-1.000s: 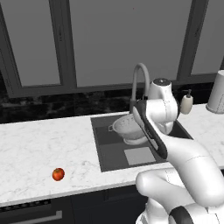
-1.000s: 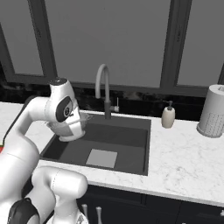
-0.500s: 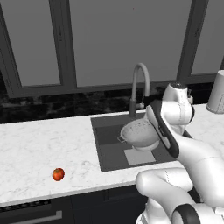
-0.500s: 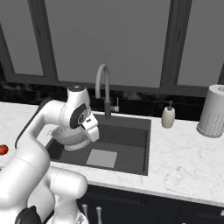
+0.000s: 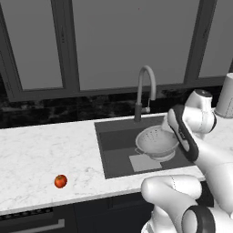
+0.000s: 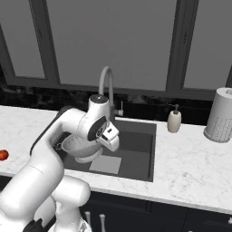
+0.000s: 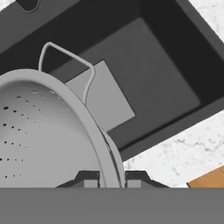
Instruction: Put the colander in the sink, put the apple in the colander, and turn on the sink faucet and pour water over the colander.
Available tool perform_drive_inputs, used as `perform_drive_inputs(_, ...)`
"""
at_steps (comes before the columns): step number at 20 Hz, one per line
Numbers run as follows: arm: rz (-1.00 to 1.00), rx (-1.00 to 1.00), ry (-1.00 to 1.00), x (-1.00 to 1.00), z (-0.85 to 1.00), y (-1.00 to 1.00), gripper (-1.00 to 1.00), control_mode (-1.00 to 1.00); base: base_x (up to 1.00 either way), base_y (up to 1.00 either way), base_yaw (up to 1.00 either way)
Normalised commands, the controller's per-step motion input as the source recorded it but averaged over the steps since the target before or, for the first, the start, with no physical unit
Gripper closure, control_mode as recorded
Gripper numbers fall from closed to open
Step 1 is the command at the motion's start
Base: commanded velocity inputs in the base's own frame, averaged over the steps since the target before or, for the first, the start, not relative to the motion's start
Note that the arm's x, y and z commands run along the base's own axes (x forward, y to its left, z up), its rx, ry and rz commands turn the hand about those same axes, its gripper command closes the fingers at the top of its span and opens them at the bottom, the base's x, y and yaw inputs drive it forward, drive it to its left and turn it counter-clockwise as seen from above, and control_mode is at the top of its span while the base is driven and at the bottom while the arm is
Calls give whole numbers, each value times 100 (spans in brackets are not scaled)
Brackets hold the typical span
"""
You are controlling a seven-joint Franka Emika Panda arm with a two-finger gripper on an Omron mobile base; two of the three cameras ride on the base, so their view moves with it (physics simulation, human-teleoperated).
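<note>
The silver-grey pierced colander (image 5: 156, 142) hangs tilted over the dark sink (image 5: 113, 157), above its lighter bottom square. My gripper (image 7: 111, 179) is shut on the colander (image 7: 43, 131), its rim passing between the two fingertips, with one wire handle arching above the sink (image 7: 166, 78). From the right base, the colander (image 6: 78, 146) sits just left of my hand, over the sink (image 6: 138, 152). The apple (image 5: 60, 181) lies on the white counter far left of the basin, near the front edge. The gooseneck faucet (image 5: 146, 86) stands behind the sink, spout arching toward the colander.
A cream soap pump bottle (image 6: 174, 121) stands right of the sink at the back. A tall pale canister (image 6: 220, 115) stands farther right. White marble counter surrounds the basin. Dark window frames rise behind the faucet (image 6: 107, 84). The apple (image 6: 3, 155) is at the left edge.
My arm has carried the colander from the back left of the basin rightward and a little lower, to above the sink's middle. The grip stayed shut. The apple has not moved.
</note>
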Motion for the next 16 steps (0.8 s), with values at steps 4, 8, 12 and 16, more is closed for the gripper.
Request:
perform_drive_inputs(4, 0, 13, -1, 24, 0, -19, 100, -100, 0, 0, 0)
perform_drive_inputs(8, 0, 20, 0, 31, -1, -27, 100, -100, 0, 0, 0)
perform_drive_inputs(12, 4, 16, 0, 25, -11, -19, 100, -100, 0, 0, 0)
perform_drive_inputs(16, 5, 12, 1, 25, -7, -14, 100, -100, 0, 0, 0)
